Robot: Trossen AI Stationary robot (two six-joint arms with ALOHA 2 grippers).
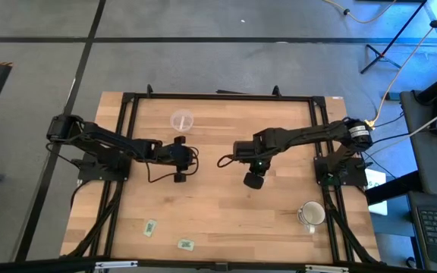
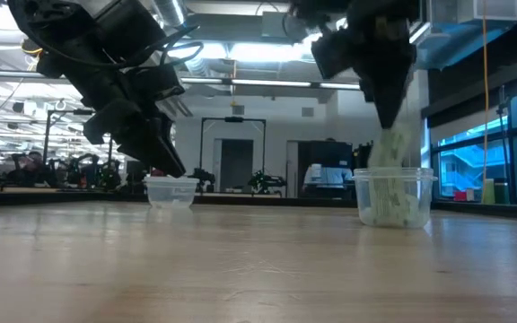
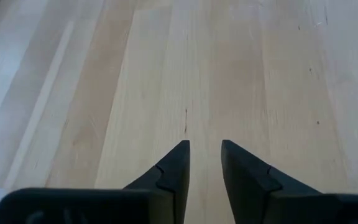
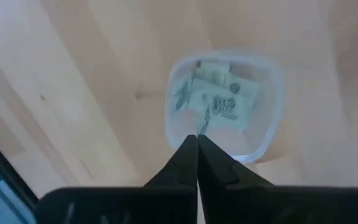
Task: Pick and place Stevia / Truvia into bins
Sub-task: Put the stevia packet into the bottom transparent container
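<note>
Two green packets (image 1: pixel 151 226) lie on the worktop (image 1: pixel 218 205) near its front edge, well apart from both cups. More packets (image 4: pixel 219 99) sit inside one clear cup (image 4: pixel 269 130), right under the right tool (image 4: pixel 197 140), whose tips are pressed together with a packet between them. The other cup (image 1: pixel 181 120) looks empty, though that is hard to tell. The left tool (image 3: pixel 204 149) hangs nearby, tips a little apart, holding nothing. So the job is partly done. The filled cup is hidden from above by the right arm.
</note>
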